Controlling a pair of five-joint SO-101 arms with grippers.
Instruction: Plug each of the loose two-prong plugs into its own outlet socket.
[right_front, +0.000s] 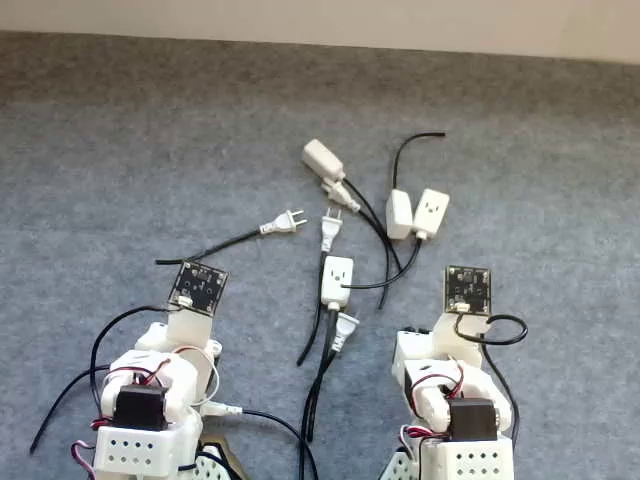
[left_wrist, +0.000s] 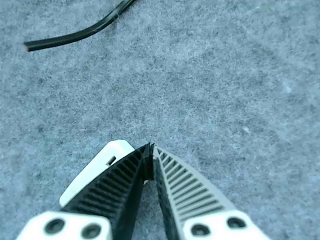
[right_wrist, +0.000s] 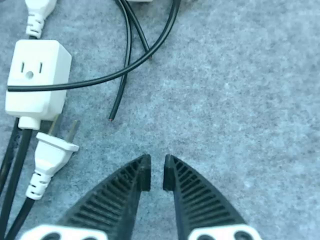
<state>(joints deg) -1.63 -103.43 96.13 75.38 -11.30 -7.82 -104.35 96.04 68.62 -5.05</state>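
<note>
- The left end effector (left_wrist: 150, 150) hangs over a white block with a slot, lying on the grey surface (left_wrist: 240, 75). Its ribbed fingers are pressed together at the tips, with nothing between them.
- The right end effector (right_wrist: 152, 172) hangs low over the same surface. Its fingers are parallel with a narrow gap, holding and touching nothing.
- The nearest socket block (right_wrist: 35, 82) lies face up between the two arms, closer to the right one.
- Farther out ahead of the right arm, a second socket block (right_front: 431, 210) lies face up, touching a plain white block (right_front: 399, 213).
- The farthest socket block (right_front: 322, 158) has a plug (right_front: 340, 192) at its near end. I cannot tell whether that plug is fully seated.
- The near plug (right_wrist: 52, 150) lies loose just beside the nearest socket block, prongs angled toward it.
- The middle plug (right_front: 330, 228) lies just beyond that block, prongs pointing away.
- The left plug (right_front: 283, 223) lies well ahead of the left arm.
- A thin black cable (right_wrist: 100, 80) crosses the face of the nearest socket block.
- Another cable's cut end (left_wrist: 75, 36) lies ahead of the left end effector.
</note>
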